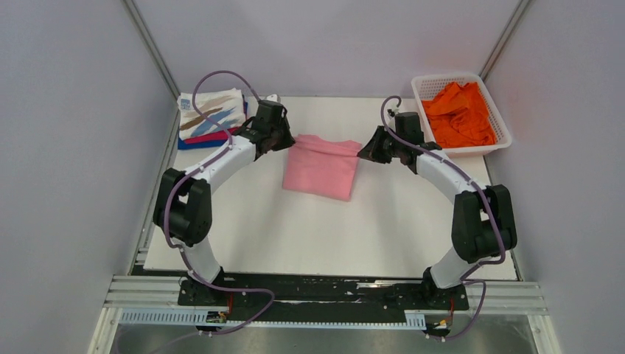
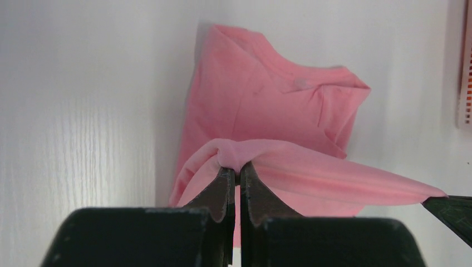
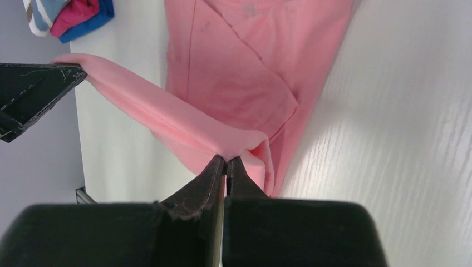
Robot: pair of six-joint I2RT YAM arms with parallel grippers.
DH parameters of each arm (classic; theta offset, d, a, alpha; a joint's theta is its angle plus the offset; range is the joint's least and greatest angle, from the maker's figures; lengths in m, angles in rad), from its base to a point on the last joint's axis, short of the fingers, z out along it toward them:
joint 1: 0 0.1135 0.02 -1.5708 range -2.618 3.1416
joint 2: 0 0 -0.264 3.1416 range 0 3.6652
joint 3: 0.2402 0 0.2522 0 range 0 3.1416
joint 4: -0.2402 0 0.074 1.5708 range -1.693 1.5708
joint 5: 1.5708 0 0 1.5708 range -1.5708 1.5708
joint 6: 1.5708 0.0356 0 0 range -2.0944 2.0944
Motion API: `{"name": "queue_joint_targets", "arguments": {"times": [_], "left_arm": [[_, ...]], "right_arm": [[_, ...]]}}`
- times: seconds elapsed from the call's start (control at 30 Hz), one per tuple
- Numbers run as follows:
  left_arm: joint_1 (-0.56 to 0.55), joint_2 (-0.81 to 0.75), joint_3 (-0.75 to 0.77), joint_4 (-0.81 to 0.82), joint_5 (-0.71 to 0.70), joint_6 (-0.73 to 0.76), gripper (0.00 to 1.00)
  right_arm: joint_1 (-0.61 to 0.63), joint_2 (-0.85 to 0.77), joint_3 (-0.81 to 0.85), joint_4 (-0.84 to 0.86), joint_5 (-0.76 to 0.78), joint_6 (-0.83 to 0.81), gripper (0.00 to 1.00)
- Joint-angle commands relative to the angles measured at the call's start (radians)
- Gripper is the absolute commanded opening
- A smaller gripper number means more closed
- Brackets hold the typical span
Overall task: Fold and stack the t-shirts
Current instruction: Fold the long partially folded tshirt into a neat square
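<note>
The white counter (image 1: 309, 236) carries the light pink t-shirt (image 1: 322, 166) between my arms; my left gripper (image 1: 290, 145) and right gripper (image 1: 361, 153) each clamp one end of its raised edge, stretched taut between them

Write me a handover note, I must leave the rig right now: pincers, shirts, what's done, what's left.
Left pincer: shut on the pink t-shirt, at its far edge.
Right pincer: shut on the same edge's other end; the edge is lifted and stretched between them.
The shirt lies mid-table, partly folded.
Done: folded stack at the far left corner, streak-print shirt on top.
Left: finish the pink fold and stack it, then the orange t-shirt, crumpled in the white basket.
</note>
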Motion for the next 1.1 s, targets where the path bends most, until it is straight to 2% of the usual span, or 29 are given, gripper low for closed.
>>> {"name": "queue_joint_targets", "arguments": {"times": [0.0, 0.17, 0.23, 0.27, 0.3, 0.37, 0.4, 0.47, 0.57, 0.63, 0.67, 0.77, 0.93, 1.07], "left_arm": [[0.032, 0.089, 0.133, 0.030, -0.063, 0.058, 0.00], [0.040, 0.235, 0.244, 0.007, -0.068, 0.072, 0.00], [0.042, 0.302, 0.333, -0.014, -0.063, 0.073, 0.01], [0.043, 0.349, 0.354, -0.025, -0.059, 0.073, 0.02], [0.044, 0.370, 0.399, -0.043, -0.058, 0.075, 0.04], [0.047, 0.431, 0.473, -0.073, -0.064, 0.078, 0.28], [0.049, 0.465, 0.496, -0.084, -0.053, 0.082, 0.60], [0.055, 0.492, 0.567, -0.124, -0.025, 0.084, 0.94], [0.056, 0.491, 0.601, -0.135, 0.026, 0.099, 0.99], [0.055, 0.481, 0.599, -0.148, 0.064, 0.105, 1.00], [0.055, 0.472, 0.596, -0.155, 0.073, 0.105, 1.00], [0.055, 0.441, 0.527, -0.120, 0.110, 0.103, 1.00], [0.055, 0.419, 0.474, -0.101, 0.134, 0.092, 1.00], [0.052, 0.390, 0.379, -0.019, 0.243, 0.071, 1.00]], "right_arm": [[-0.045, 0.074, 0.095, 0.054, 0.073, -0.049, 0.00], [-0.067, 0.201, 0.157, 0.120, 0.087, -0.064, 0.00], [-0.071, 0.246, 0.180, 0.154, 0.108, -0.060, 0.00], [-0.073, 0.268, 0.191, 0.169, 0.116, -0.061, 0.02], [-0.074, 0.288, 0.206, 0.192, 0.122, -0.067, 0.08], [-0.078, 0.333, 0.251, 0.205, 0.129, -0.080, 0.24], [-0.079, 0.349, 0.279, 0.203, 0.133, -0.087, 0.37], [-0.080, 0.366, 0.331, 0.177, 0.132, -0.098, 0.53], [-0.077, 0.337, 0.326, 0.161, 0.077, -0.101, 0.75], [-0.069, 0.308, 0.294, 0.165, 0.029, -0.096, 0.97], [-0.063, 0.294, 0.274, 0.170, 0.005, -0.092, 1.00], [-0.044, 0.267, 0.234, 0.202, -0.074, -0.081, 1.00], [-0.041, 0.288, 0.259, 0.204, -0.087, -0.075, 1.00], [-0.009, 0.318, 0.254, 0.223, -0.202, -0.054, 1.00]]}}
